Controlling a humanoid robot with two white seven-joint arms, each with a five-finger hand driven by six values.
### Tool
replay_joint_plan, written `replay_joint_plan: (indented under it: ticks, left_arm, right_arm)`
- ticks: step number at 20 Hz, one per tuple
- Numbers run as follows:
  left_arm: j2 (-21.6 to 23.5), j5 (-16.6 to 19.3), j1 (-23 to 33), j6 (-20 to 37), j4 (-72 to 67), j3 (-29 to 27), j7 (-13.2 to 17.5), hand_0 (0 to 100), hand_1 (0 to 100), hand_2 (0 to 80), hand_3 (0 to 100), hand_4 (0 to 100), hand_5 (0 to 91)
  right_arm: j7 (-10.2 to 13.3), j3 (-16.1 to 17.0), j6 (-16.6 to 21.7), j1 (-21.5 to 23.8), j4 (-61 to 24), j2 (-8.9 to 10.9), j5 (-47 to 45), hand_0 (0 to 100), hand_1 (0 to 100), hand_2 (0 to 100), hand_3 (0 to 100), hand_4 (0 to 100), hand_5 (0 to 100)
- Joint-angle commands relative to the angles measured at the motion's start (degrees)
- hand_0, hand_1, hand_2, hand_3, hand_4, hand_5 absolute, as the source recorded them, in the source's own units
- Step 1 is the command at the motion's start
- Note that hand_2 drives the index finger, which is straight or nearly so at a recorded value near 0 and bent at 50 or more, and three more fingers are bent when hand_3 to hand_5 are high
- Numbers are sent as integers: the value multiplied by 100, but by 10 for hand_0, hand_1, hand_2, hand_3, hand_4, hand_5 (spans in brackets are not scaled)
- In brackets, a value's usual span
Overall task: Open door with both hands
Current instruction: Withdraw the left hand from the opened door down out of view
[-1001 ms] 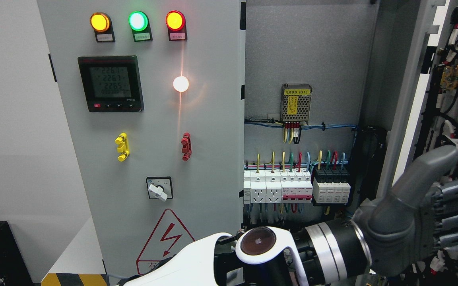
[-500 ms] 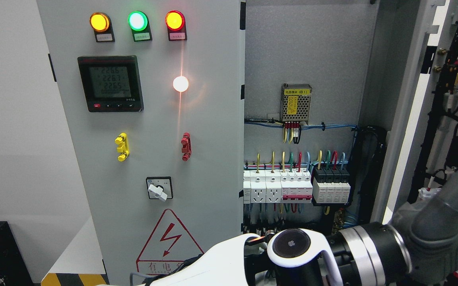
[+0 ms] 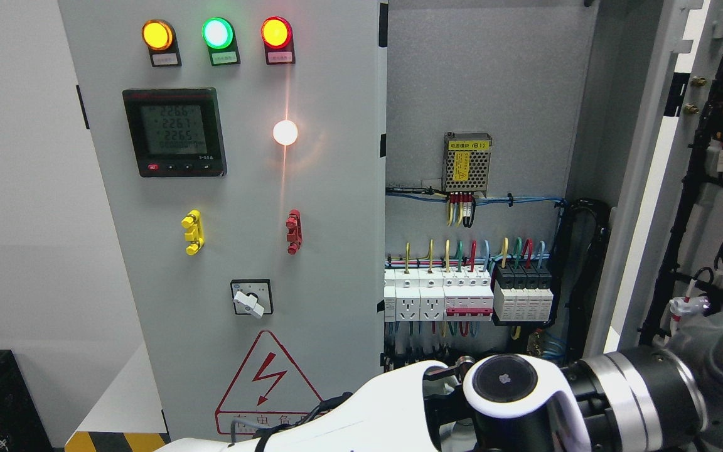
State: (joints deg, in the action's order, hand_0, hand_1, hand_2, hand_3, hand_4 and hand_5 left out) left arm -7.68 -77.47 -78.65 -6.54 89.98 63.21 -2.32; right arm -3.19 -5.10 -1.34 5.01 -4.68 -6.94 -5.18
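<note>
While the grey metal right cabinet door (image 3: 656, 163) stands swung wide at right, exposing breakers & wiring, the left arm's grey hand (image 3: 722, 364) sits at lower right edge; finger state can't be told.

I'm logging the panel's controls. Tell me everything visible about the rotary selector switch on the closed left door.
The rotary selector switch sits low on the grey left door, above the red lightning warning triangle. It has a square black bezel around a white face and a white, plastic-looking knob, its pointer turned toward lower right. Nothing touches it.
</note>
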Motion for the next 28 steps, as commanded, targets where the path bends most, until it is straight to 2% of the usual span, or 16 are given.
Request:
replay_joint_plan:
  ticks: [1, 12, 15, 22, 28]
  left_arm:
    - [-277, -5, -142, 56, -455, 191, -14, 0, 0, 0, 0, 0, 0]
    - [-181, -23, -90, 83, -271, 157, -31, 0, 0, 0, 0, 0, 0]
    - [204, -23, 7, 65, 202, -18, -40, 0, 0, 0, 0, 0, 0]
    - [1470, -58, 350, 74, 1311, -186, -31, 0, 0, 0, 0, 0, 0]
    - [2165, -49, 797, 74, 1926, -370, -40, 0, 0, 0, 0, 0, 0]
  right_arm:
    - [3, 0, 2, 0, 2, 0, 0, 191, 0, 0, 0, 0, 0]
    - [3, 0, 2, 0, 2, 0, 0, 191, 0, 0, 0, 0, 0]
    - [3, 0, 2, 0, 2, 0, 0, 191, 0, 0, 0, 0, 0]
    - [3, 0, 2, 0, 2, 0, 0, 191, 0, 0, 0, 0, 0]
    - [3, 0, 2, 0, -6, 0, 0, 191, 0, 0, 0, 0, 0]
